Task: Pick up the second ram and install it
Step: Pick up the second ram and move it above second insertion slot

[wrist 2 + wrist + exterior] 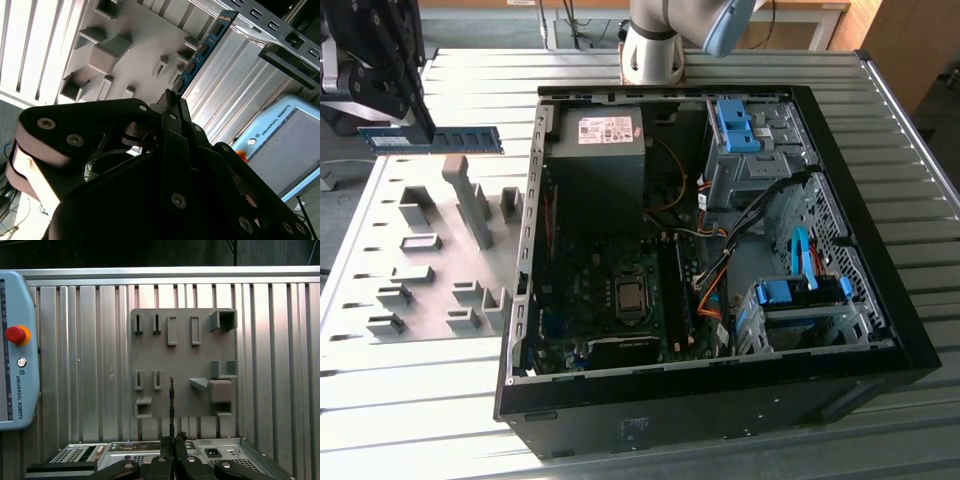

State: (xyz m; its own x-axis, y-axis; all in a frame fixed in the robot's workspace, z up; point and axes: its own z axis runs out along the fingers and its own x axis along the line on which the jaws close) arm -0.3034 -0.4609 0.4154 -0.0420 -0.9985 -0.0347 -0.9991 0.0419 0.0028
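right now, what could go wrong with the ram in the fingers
The gripper pinches the second ram with much of it jutting free, so it may tilt or slip. If carried toward the computer case, its free end could clip the wall. Orange cables over the motherboard might snag it.

Ribbed metal table (520,70) carries grey holder plate (440,215), open computer case (720,400), teach pendant (20,385).
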